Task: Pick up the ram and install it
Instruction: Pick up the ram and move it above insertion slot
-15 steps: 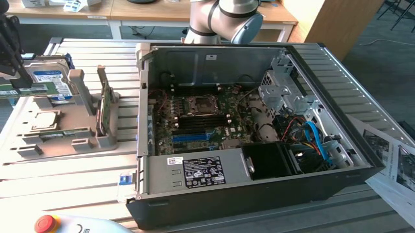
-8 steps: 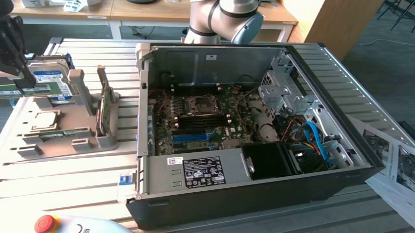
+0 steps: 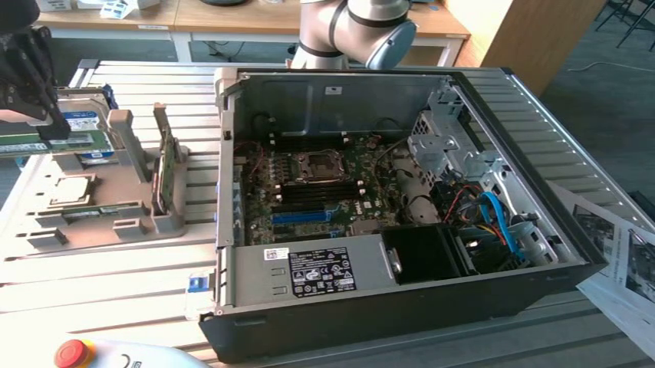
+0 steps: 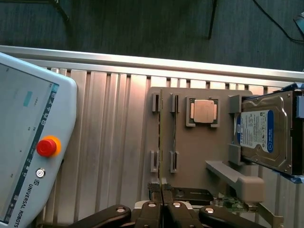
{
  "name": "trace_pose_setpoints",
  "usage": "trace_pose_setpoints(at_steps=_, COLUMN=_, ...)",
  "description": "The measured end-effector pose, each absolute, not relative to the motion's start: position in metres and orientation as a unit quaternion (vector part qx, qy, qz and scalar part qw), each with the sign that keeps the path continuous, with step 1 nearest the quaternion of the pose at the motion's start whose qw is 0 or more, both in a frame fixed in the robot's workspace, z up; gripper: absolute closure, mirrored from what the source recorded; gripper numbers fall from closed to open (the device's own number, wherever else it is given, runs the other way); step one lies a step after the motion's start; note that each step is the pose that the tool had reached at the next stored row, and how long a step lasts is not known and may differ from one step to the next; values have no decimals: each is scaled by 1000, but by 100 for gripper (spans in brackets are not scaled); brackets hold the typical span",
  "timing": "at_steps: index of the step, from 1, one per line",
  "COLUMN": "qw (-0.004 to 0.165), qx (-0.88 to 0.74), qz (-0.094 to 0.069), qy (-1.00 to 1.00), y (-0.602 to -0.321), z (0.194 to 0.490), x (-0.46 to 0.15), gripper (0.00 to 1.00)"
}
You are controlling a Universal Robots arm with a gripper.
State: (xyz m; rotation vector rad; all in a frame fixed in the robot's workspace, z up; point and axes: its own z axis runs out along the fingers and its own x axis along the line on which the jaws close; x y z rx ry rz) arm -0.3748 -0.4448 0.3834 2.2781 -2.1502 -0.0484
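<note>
- Closest to the wrist camera, your pincer (image 4: 162, 211) is clenched on the middle of the ram (image 4: 161, 142).
- You see the ram edge-on from there, as a thin line reaching away from the fingertips over the grey tray (image 4: 194, 156).
- From the exterior view, the pincer (image 3: 33, 136) hangs at that view's left, above the tray (image 3: 113, 195), which sits near the table's (image 3: 103, 284) edge on that side.
- Just under the pincer, the ram (image 3: 23, 146) shows as a narrow green strip lying level.
- Beside the ram on the tray sits a silver hard drive (image 4: 263, 133) with a blue label, propped at a tilt.
- Between the hard drive and the ram, a square processor chip (image 4: 204, 111) lies flat in its recess.
- Near the tray's edge facing the computer, a broader green card (image 3: 164, 172) stands upright on its long edge.
- An open computer case (image 3: 409, 322) lies in the middle of the table, well apart from the ram.
- Inside the case you see its motherboard (image 3: 307, 180) facing up.
- At the table's near edge in the exterior view rests a teach pendant (image 3: 123, 356) with a red stop button (image 3: 74, 353).
- Printed sheets (image 3: 614, 253) lie at the table's edge on the exterior view's right.
</note>
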Motion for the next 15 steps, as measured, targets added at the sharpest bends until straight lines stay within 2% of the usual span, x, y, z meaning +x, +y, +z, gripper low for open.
trace_pose_setpoints(at_steps=15, qw=4, qx=727, qz=-15, qy=-686, y=-447, z=383, x=-342, gripper=89)
